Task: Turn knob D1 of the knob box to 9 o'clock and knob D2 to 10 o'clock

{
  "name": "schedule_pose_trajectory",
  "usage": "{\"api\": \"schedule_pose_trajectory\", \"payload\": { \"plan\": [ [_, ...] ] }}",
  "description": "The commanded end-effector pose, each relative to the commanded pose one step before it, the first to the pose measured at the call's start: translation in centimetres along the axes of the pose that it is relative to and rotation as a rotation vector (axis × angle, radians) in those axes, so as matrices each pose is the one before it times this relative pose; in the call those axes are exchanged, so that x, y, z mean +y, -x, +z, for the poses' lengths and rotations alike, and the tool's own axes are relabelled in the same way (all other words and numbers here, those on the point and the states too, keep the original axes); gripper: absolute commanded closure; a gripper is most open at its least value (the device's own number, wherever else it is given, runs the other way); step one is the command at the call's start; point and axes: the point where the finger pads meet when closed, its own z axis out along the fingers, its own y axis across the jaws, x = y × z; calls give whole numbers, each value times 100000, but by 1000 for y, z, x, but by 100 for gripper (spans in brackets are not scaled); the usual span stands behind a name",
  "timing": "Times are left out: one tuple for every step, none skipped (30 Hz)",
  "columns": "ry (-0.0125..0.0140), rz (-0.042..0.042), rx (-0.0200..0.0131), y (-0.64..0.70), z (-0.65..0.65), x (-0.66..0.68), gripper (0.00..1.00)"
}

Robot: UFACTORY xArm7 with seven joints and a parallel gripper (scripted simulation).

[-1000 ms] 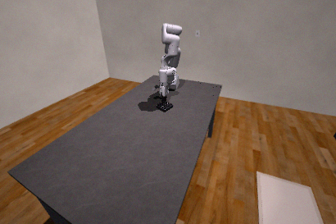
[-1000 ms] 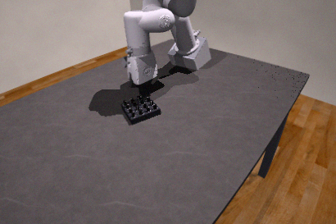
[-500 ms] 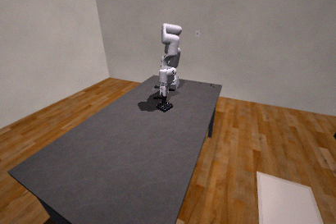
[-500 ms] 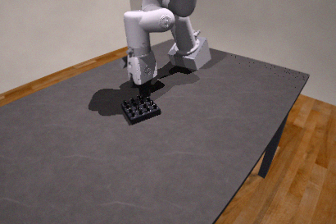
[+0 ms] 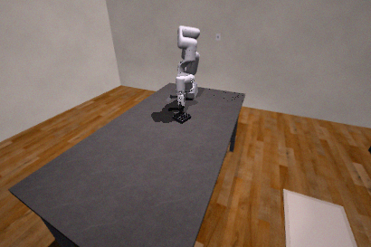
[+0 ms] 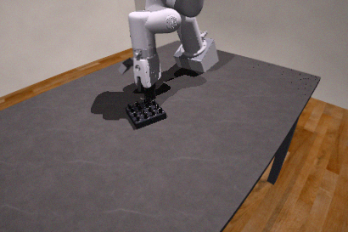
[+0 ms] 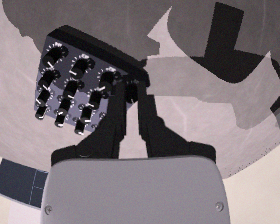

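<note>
The black knob box stands on the dark grey table, near the arm's base; it also shows in the top view and in the wrist view. Its black knobs stand in rows, and their white lines are too small to read. My gripper points straight down over the box's far corner. In the wrist view the two dark fingers stand close together around a knob at the box's corner; the knob itself is mostly hidden by the fingertips. I cannot tell its printed name.
The arm's base block stands on the table behind the box. The table's far right edge drops to a wooden floor. A white mat lies on the floor.
</note>
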Motion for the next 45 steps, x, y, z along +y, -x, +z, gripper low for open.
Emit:
{"api": "schedule_pose_trajectory", "payload": {
  "plan": [
    [-648, -12641, -594, -8, -43, -95, 92],
    [0, 0, 0, 0, 0, 0, 92],
    [0, 0, 0, 0, 0, 0, 92],
    [-1, -2678, 0, 0, 0, 0, 92],
    [-1, -2687, 0, 0, 0, 0, 92],
    [0, -2687, 0, 0, 0, 0, 92],
    [0, -2680, 0, 0, 0, 0, 92],
    [0, -2664, 0, 0, 0, 0, 92],
    [0, -2642, 0, 0, 0, 0, 92],
    [0, -2610, 0, 0, 0, 0, 92],
    [0, -2571, 0, 0, 0, 0, 92],
    [0, -2523, 0, 0, 0, 0, 92],
    [0, -2470, 0, 0, 0, 0, 92],
    [0, -2408, 0, 0, 0, 0, 92],
    [0, -2339, 0, 0, 0, 0, 92],
    [0, -2263, 0, 0, 0, 0, 92],
    [0, -2182, 0, 0, 0, 0, 92],
    [0, -2093, 0, 0, 0, 0, 92],
    [0, 0, 0, 0, 0, 0, 92],
    [0, 0, 0, 0, 0, 0, 92],
    [0, -2001, 0, 0, 0, 0, 92],
    [0, -1902, 0, 0, 0, 0, 92],
    [0, -1799, 0, 0, 0, 0, 92],
    [0, -1693, 0, 0, 0, 0, 92],
    [0, -1583, 0, 0, 0, 0, 92],
    [0, -1471, 0, 0, 0, 0, 92],
    [0, -1356, 0, 0, 0, 0, 92],
    [0, -1240, 0, 0, 0, 0, 92],
    [0, -1126, 0, 0, 0, 0, 92],
    [0, -1010, 0, 0, 0, 0, 92],
    [0, -895, 0, 0, 0, 0, 92],
    [0, -784, 0, 0, 0, 0, 92],
    [0, -676, 0, 0, 0, 0, 92],
    [0, -571, 0, 0, 0, 0, 92],
    [0, -472, 0, 0, 0, 0, 92],
    [0, 0, 0, 0, 0, 0, 92],
    [0, 0, 0, 0, 0, 0, 92],
    [0, -379, 0, 0, 0, 0, 92],
    [0, -293, 0, 0, 0, 0, 92],
    [0, -217, 0, 0, 0, 0, 92],
    [0, -149, 0, 0, 0, 0, 92],
    [0, -93, 0, 0, 0, 0, 92],
    [0, -49, 0, 0, 0, 0, 92],
    [0, -19, 0, 0, 0, 0, 92],
    [0, -3, 0, 0, 0, 0, 92]
  ]
}}
